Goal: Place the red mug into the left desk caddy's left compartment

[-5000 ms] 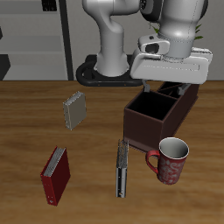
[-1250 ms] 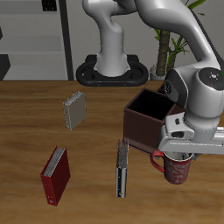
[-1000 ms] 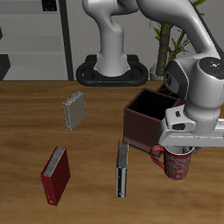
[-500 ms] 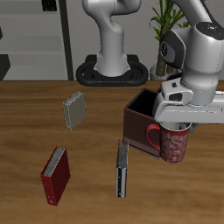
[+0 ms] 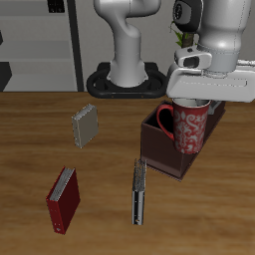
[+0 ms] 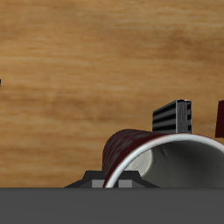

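Above the bench (image 5: 40, 159), the red mug (image 5: 191, 127) now hangs clear of the wood, lifted beside the left desk caddy (image 5: 159, 149) but not yet over it.

Carry has begun; lowering into the left compartment remains, I judge. 1 hand (image 5: 195, 100) pinches the mug's rim. Speckled red wall, white inside, with the loop handle facing the standing book (image 5: 139, 191).

- I see the two-finger gripper (image 5: 192, 100) clamped on the rim of the red speckled ceramic mug (image 5: 187, 126), holding it clear of the table.
- The mug hangs upright just in front of the long dark maroon-brown open-topped caddy (image 5: 157, 151).
- A grey book (image 5: 86, 126), a red book (image 5: 63, 199) and a dark upright book (image 5: 139, 191) stand on the wooden table (image 5: 30, 139).
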Robot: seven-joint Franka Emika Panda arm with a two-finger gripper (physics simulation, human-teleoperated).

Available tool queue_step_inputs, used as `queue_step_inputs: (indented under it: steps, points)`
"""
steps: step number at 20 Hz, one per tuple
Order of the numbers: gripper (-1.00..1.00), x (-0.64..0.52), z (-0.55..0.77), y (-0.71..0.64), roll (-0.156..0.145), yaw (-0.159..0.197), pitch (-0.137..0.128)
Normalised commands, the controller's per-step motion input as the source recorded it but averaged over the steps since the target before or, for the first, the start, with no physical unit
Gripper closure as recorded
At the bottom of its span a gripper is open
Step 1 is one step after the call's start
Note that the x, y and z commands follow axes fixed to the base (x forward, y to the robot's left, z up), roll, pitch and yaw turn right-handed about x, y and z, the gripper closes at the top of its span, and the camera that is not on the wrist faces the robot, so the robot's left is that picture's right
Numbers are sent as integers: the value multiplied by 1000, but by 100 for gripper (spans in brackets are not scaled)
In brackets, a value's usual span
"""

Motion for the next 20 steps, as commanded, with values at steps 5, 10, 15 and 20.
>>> queue_step_inputs:
  steps: [5,10,15,20]
  points:
    - [100,-269,383,-142,-8,-22,-41]
    - [100,-370,323,-218,2,-11,-29]
    - [100,-503,181,-198,-2,-51,11]
    - [100,-446,133,-89,16,-37,-8]
